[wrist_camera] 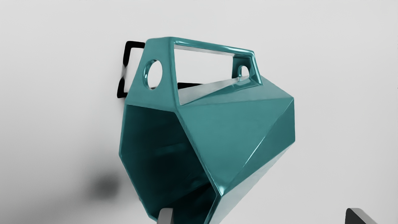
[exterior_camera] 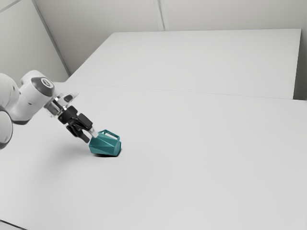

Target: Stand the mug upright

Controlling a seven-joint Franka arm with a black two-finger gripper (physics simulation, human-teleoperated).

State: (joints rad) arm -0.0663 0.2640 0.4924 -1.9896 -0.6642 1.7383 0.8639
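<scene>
In the exterior view my gripper (exterior_camera: 91, 137) is at the left end of the teal faceted mug (exterior_camera: 105, 144), which lies on its side with its handle up and away from the camera. In the wrist view the open mouth of the mug (wrist_camera: 230, 133) faces toward my gripper (wrist_camera: 259, 216). The fingers stand wide apart: one fingertip (wrist_camera: 165, 216) overlaps the mouth's lower part, the other is off past the mug's outer wall. Whether either finger touches the mug I cannot tell.
The mug rests on a wide white table (exterior_camera: 201, 163). Behind it a raised-looking white surface (exterior_camera: 206, 57) reaches toward the walls. A dark thin line (exterior_camera: 12, 224) crosses the exterior view's lower left corner.
</scene>
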